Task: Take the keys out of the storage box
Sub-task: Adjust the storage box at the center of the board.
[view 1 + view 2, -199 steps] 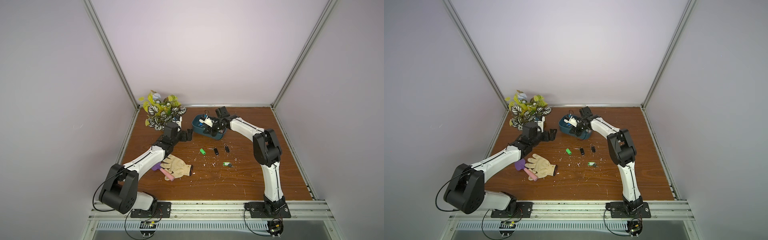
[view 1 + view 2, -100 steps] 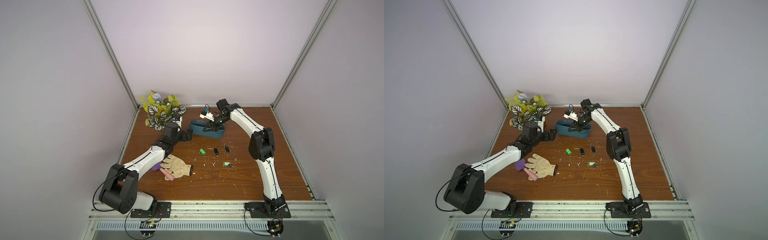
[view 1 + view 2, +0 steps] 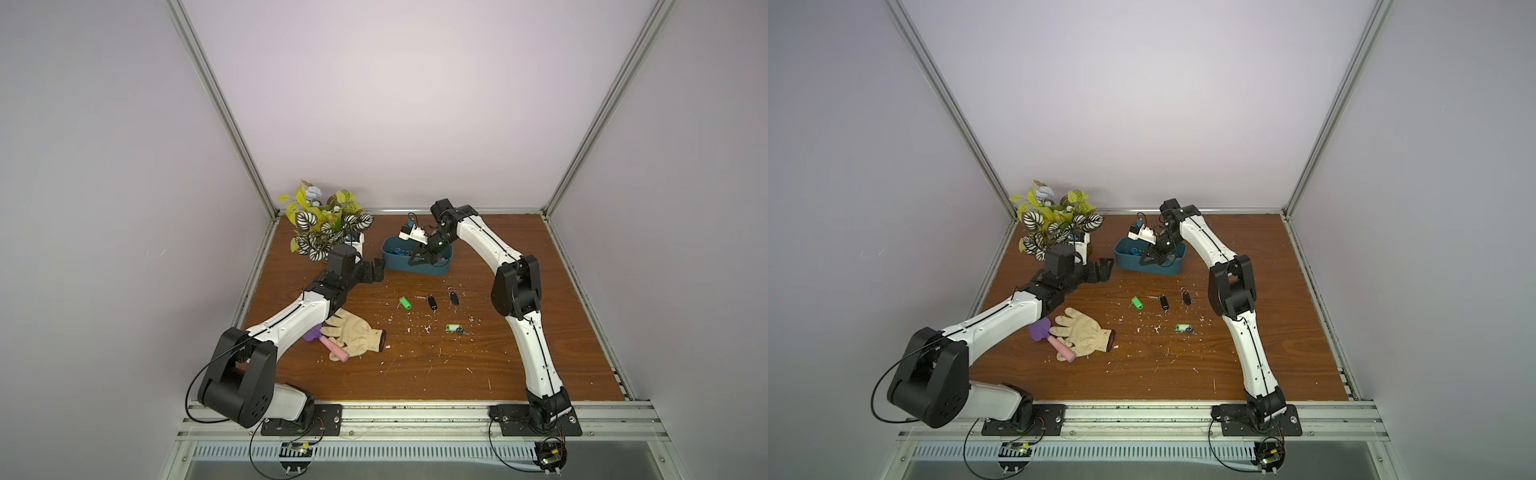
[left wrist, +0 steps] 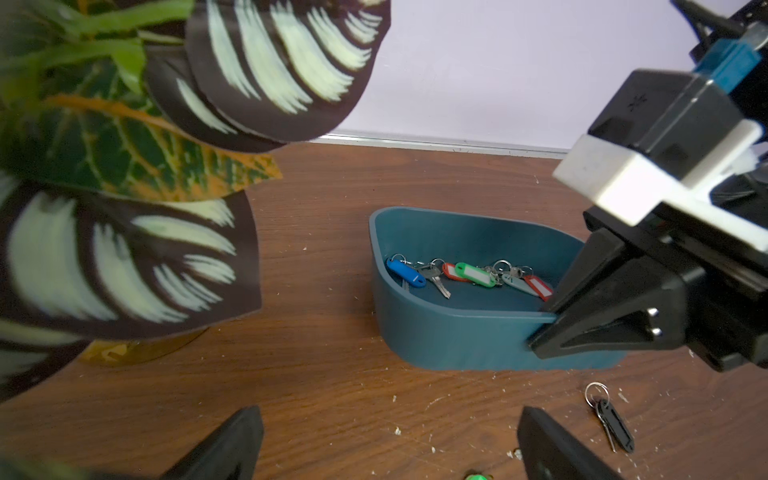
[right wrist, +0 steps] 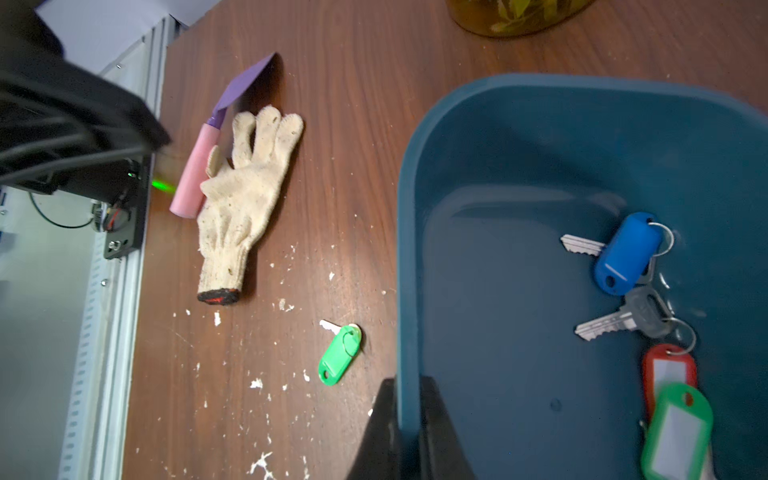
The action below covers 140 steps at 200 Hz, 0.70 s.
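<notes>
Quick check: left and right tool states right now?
Left tool: open, empty.
Right tool: closed on the box wall.

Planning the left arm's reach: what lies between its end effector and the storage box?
Left wrist view: white-flecked wood between left end effector and storage box, with a black-tagged key on the right.

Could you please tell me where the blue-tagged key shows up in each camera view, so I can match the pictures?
Top view: blue-tagged key, a small speck inside the storage box, at the end nearest the plant.
Top view: the same speck at that end.
Left wrist: the key ends the row of keys in the box.
Right wrist: the key on the box floor, large and clear.
Shared landmark: the box's teal wall.
</notes>
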Tool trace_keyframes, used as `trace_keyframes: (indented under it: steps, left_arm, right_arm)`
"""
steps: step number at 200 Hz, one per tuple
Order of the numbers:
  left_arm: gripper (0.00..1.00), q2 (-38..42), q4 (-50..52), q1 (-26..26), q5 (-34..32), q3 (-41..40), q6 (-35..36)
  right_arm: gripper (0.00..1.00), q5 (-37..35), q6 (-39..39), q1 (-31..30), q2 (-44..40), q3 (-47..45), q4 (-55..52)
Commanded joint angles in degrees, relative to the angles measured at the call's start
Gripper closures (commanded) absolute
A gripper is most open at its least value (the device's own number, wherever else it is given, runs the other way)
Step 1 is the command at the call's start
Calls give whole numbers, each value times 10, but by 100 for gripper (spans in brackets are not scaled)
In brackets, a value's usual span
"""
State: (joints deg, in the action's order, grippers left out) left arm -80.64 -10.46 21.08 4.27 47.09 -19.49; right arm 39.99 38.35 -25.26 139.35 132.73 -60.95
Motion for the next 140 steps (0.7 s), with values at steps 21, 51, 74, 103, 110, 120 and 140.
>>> trace_keyframes:
  steps: [21, 51, 74, 103, 110, 120, 140]
  left_arm:
    - [0, 6, 4, -7, -3, 5, 6]
    - [0, 5, 4, -7, -2, 6, 6]
    - [0, 3, 3, -7, 0, 7, 5]
    - [0, -1, 1, -7, 8, 9, 5]
    - [0, -2, -1, -7, 9, 11, 4]
    - [1, -6, -6, -7, 16, 12, 2]
    - [0, -22, -26, -7, 46, 16, -6]
  right_arm:
    - [93, -65, -7, 23, 19, 5, -12]
    - [87, -60, -8, 31, 12, -3, -9]
    - [79, -51, -16, 32, -6, -17, 4]
    - [54, -41, -43, 31, -44, -51, 37]
    - [54, -43, -56, 31, -58, -66, 53]
    - [50, -49, -79, 31, -80, -90, 77]
    - [37, -94, -154, 32, -146, -170, 166]
